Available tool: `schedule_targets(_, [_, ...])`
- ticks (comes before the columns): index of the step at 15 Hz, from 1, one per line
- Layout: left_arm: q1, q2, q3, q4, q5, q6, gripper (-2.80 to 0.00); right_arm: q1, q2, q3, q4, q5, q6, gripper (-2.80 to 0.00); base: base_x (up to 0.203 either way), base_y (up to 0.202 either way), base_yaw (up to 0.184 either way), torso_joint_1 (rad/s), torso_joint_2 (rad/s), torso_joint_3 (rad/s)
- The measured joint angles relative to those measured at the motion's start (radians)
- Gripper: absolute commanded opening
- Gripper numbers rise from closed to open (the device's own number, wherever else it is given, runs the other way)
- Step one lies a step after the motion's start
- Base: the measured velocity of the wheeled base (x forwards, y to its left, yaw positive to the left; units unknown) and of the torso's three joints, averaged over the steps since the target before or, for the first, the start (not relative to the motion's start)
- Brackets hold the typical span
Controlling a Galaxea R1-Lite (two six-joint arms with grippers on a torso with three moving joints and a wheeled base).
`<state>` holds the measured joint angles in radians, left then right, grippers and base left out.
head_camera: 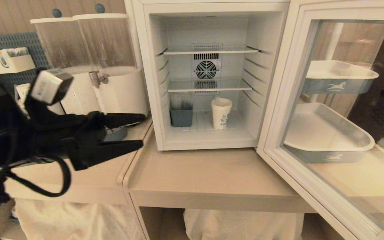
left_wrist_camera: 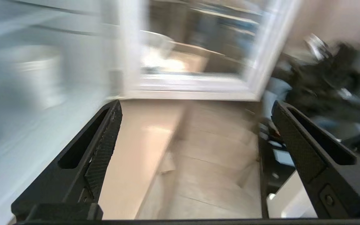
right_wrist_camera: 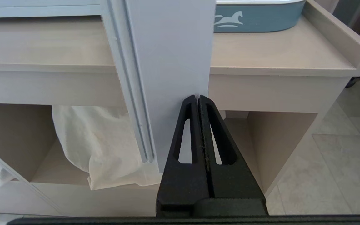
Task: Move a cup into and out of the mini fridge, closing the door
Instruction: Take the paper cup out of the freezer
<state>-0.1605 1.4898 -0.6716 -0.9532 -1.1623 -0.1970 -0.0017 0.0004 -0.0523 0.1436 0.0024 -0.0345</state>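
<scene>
Cup on the fridge floor, door swung wide

From my remote station I see the cup (head_camera: 221, 113) standing upright on the bottom of the mini fridge (head_camera: 212, 73), right of a grey-blue container (head_camera: 181, 115), while the door (head_camera: 338, 110) hangs open to the right. My left gripper (head_camera: 142, 130) hovers outside, left of the fridge, fingers spread and empty. My right gripper (right_wrist_camera: 197, 99) is clenched on nothing, low by the door's edge.
</scene>
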Motion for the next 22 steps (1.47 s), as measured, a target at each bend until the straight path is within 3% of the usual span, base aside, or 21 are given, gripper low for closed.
schedule_targets(4, [0.229,-0.419,0.092,0.246,0.0,-0.069,0.0,0.0,0.0,0.0,0.0,-0.002,0.0,-2.8,0.0,0.0,0.0,0.0,0.0,0.0])
schedule_targets(8, [0.467,-0.911,0.093,0.66,0.005,-0.094,0.0,0.0,0.0,0.0,-0.001,-0.002,0.002,-2.8,0.0,0.0,0.0,0.0,0.0,0.0])
schedule_targets(10, [0.507,-1.074,0.006,0.929,0.012,-0.089,0.0,0.001,0.0,-0.001,0.002,-0.002,0.001,-2.8,0.0,0.0,0.0,0.0,0.0,0.0])
schedule_targets(12, [0.423,-1.15,-0.135,1.194,0.058,-0.061,0.0,0.001,0.0,-0.003,0.002,-0.001,0.005,-2.8,0.0,0.0,0.0,0.0,0.0,0.0])
schedule_targets(13, [0.359,-1.17,-0.178,1.322,0.112,-0.011,0.0,0.0,0.0,-0.004,0.002,-0.001,0.004,-2.8,0.0,0.0,0.0,0.0,0.0,0.0])
schedule_targets(15, [0.261,-1.204,-0.214,1.605,0.256,0.154,0.0,-0.001,0.0,-0.004,0.004,-0.001,0.002,-2.8,0.0,0.0,0.0,0.0,0.0,0.0])
schedule_targets(17, [0.196,-1.273,-0.187,1.824,0.404,0.284,0.0,0.001,0.0,-0.004,0.004,-0.001,0.002,-2.8,0.0,0.0,0.0,0.0,0.0,0.0])
schedule_targets(18, [0.183,-1.326,-0.152,1.867,0.46,0.306,0.0,0.0,0.0,-0.005,0.004,-0.001,0.002,-2.8,0.0,0.0,0.0,0.0,0.0,0.0])
schedule_targets(20, [0.173,-1.415,-0.073,1.853,0.627,0.269,0.0,0.0,0.0,-0.005,0.004,-0.001,0.004,-2.8,0.0,0.0,0.0,0.0,0.0,0.0])
schedule_targets(22, [0.169,-1.46,0.08,1.697,0.828,0.172,0.0,0.0,0.0,-0.005,0.004,-0.001,0.003,-2.8,0.0,0.0,0.0,0.0,0.0,0.0])
